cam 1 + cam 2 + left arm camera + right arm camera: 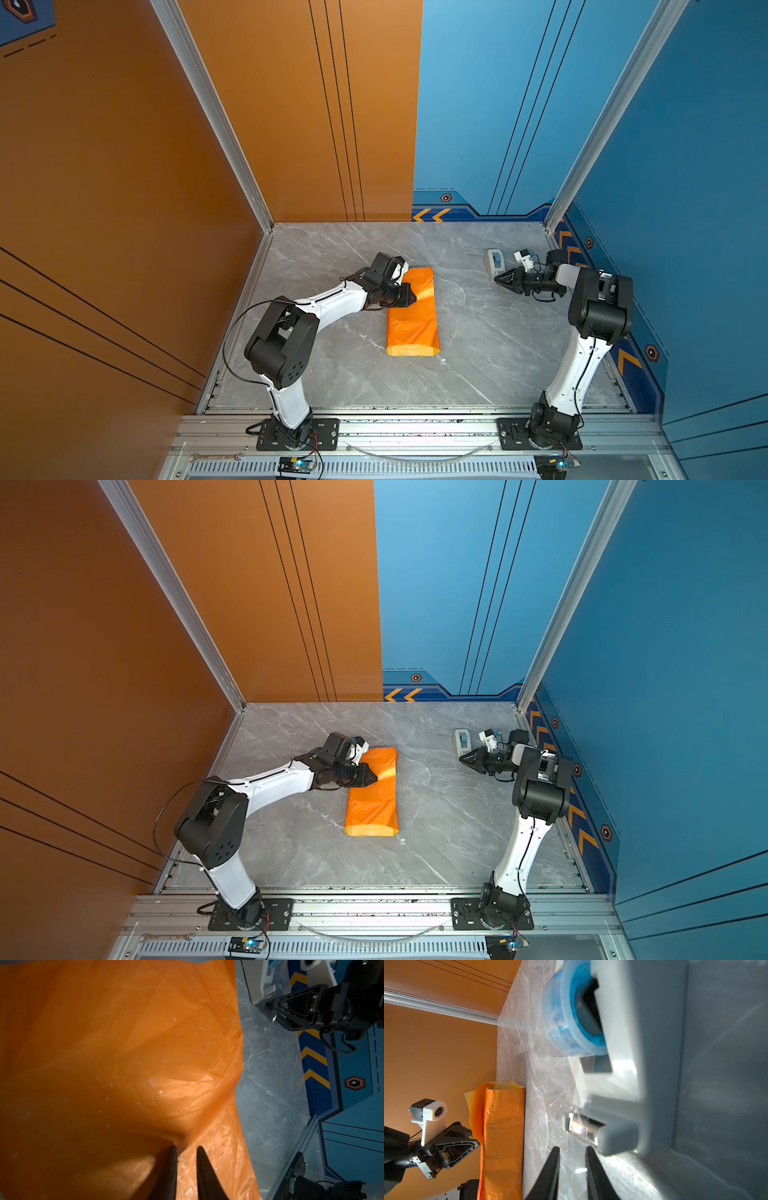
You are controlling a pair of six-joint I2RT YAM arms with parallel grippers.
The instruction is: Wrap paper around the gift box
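the paper [413,316] lies near the middle of the table [332,374] as a long tube, orange face out, with its pale yellow inside showing at both open ends. the box shows in no view. i judge it sits inside the tube, since the wrap stands raised and nothing dark lies elsewhere on the table.

the left gripper [412,297] rests on top of the tube, toward its far half. its fingers are a narrow gap apart and the tips press on the paper, where a raised fold runs up to them in the left wrist view. it grips nothing that i can see. it seems to serve as a weight, pinning the overlapped edge so the tube does not spring open before it is fastened.

the right gripper [572,1148] is well apart from the paper, at the dispenser [494,262] toward the far right of the table. its fingers stand a narrow gap apart just beside the cutter end, below the blue roll of tape [571,1012]. a clear shine lies between them, but i cannot tell whether that is a tape end or whether they touch it. the split looks deliberate: one arm keeps the seam, the other fetches tape.

the seam is unfastened and both ends are unfolded, so the wrap is perhaps half done. the paper could slip under the left tips while tape is pulled.
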